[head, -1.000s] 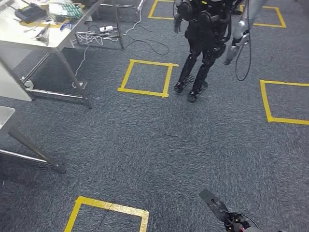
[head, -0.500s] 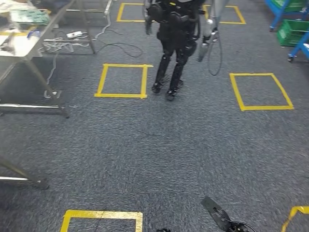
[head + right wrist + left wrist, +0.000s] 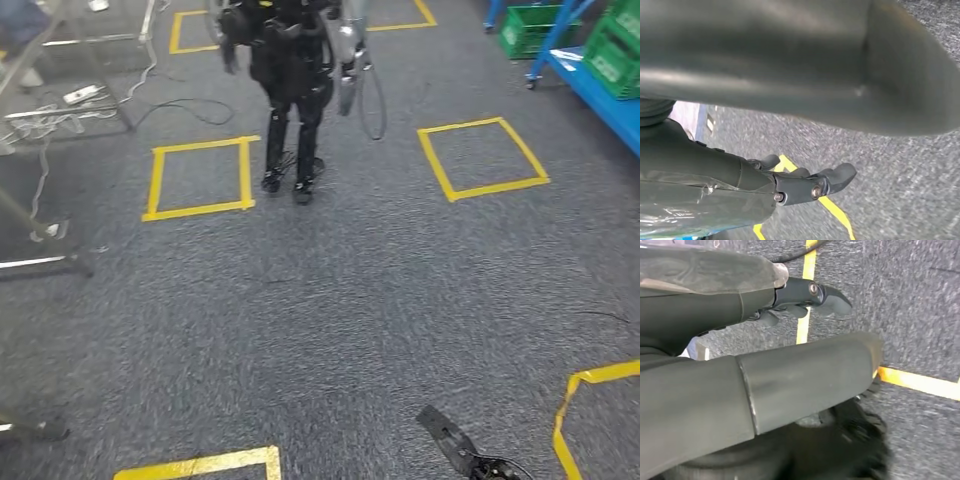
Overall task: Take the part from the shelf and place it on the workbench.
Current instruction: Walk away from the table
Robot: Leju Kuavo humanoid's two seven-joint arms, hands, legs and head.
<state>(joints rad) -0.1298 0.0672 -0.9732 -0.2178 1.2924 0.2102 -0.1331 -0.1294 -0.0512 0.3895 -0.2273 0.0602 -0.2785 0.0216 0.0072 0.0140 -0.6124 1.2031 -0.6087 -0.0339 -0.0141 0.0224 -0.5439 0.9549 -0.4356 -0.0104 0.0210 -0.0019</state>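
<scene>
Over grey carpet, left hand (image 3: pixel 806 295) and right hand (image 3: pixel 806 185) are hanging apart, holding nothing; part unseen. Blue shelf (image 3: pixel 604 100) is lying right: advise turning squarely before reaching.

Both arms hang down; the grey left hand (image 3: pixel 791 335) and grey right hand (image 3: pixel 798 125) hold nothing, fingers extended apart.

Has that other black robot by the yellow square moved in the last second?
No. The black robot's feet stay just right of the same yellow tape square; the camera turned, shifting the whole picture.
</scene>
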